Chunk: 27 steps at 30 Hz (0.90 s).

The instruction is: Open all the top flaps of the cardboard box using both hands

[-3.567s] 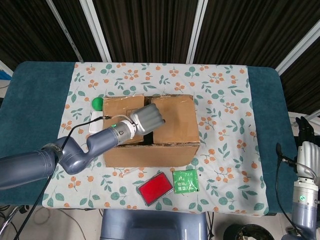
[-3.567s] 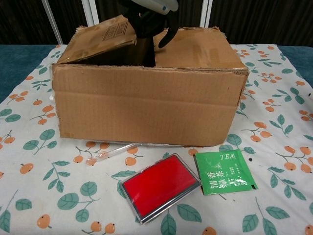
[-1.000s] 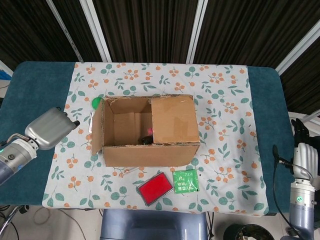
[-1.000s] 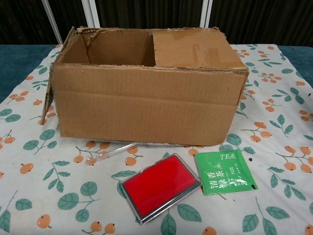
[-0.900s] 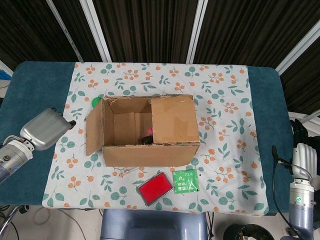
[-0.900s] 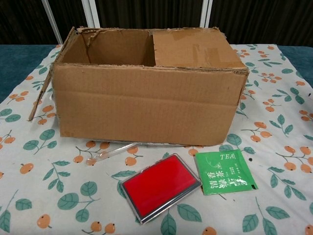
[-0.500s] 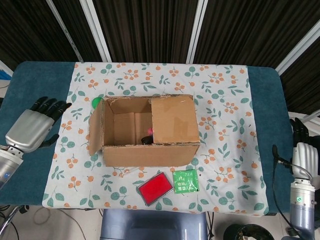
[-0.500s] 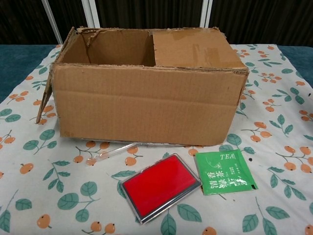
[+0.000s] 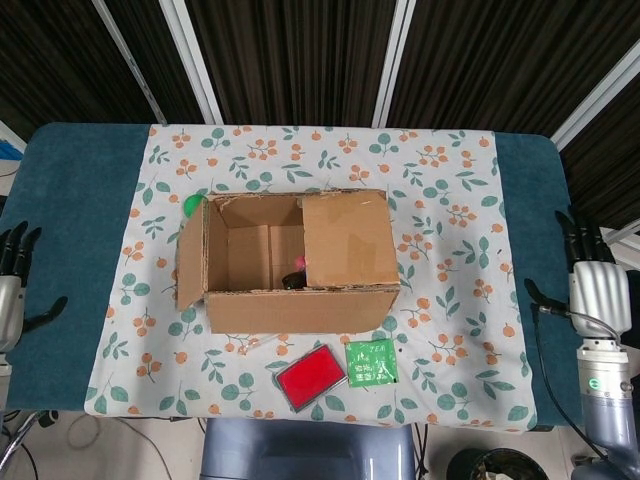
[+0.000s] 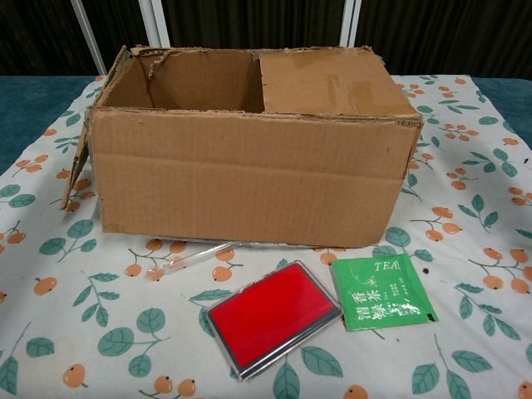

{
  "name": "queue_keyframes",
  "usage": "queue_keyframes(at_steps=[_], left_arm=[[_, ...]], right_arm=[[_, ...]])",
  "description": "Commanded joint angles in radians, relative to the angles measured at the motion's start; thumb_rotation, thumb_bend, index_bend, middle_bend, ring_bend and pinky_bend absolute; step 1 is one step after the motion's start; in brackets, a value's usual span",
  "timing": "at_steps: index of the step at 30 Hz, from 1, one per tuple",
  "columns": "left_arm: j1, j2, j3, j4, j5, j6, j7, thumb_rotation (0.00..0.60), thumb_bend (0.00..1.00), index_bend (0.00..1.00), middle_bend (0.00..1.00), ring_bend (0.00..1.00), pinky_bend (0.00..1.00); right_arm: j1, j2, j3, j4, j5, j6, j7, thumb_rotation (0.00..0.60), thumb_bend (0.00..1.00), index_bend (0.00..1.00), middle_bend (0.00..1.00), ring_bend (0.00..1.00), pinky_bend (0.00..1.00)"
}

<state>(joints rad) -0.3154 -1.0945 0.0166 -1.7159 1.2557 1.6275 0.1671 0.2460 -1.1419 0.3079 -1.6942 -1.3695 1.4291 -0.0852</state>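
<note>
Both hands hang off the table's ends, fingers spread, holding nothing: left hand (image 9: 10, 290), right hand (image 9: 597, 285). Box (image 10: 249, 166) sits mid-cloth (image 9: 450, 190) on the teal table (image 9: 70, 190), left flap (image 9: 190, 262) open, right flap (image 9: 345, 240) closed. Dark slatted wall (image 9: 300, 60) behind.

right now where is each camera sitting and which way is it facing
Head view: high above the table's near edge, looking steeply down on the cardboard box; left hand and right hand show at the frame's sides, fingers apart, holding nothing.
Chest view: low at the near edge, looking slantwise down at the box's front wall; no part of the robot shows.
Both share: the box, the red case, the green tea packet and the floral tablecloth.
</note>
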Motion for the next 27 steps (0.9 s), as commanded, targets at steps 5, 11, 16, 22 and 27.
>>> queue_keyframes(at_steps=[5,11,16,22,27], left_arm=[[0.048,-0.057,-0.015,0.110,0.026,0.001,-0.089,0.600,0.16,0.00,0.00,0.00,0.00],[0.064,-0.077,-0.041,0.147,0.040,-0.004,-0.154,0.600,0.16,0.00,0.00,0.00,0.00],[0.078,-0.080,-0.061,0.169,0.040,-0.033,-0.197,0.600,0.16,0.00,0.00,0.00,0.00],[0.086,-0.075,-0.077,0.173,0.050,-0.064,-0.225,0.600,0.16,0.00,0.00,0.00,0.00],[0.090,-0.073,-0.085,0.174,0.054,-0.079,-0.235,0.600,0.16,0.00,0.00,0.00,0.00]], right_arm=[[0.165,0.131,0.058,-0.149,-0.046,-0.189,-0.149,0.600,0.27,0.00,0.00,0.00,0.23],[0.334,0.162,0.112,-0.190,-0.015,-0.372,-0.260,0.600,0.42,0.00,0.00,0.00,0.23],[0.516,0.132,0.144,-0.185,0.044,-0.538,-0.351,0.600,0.83,0.15,0.12,0.11,0.28],[0.723,0.008,0.148,-0.079,0.084,-0.690,-0.380,0.600,1.00,0.38,0.30,0.25,0.36],[0.797,-0.054,0.126,-0.025,0.114,-0.735,-0.396,0.600,1.00,0.45,0.34,0.28,0.36]])
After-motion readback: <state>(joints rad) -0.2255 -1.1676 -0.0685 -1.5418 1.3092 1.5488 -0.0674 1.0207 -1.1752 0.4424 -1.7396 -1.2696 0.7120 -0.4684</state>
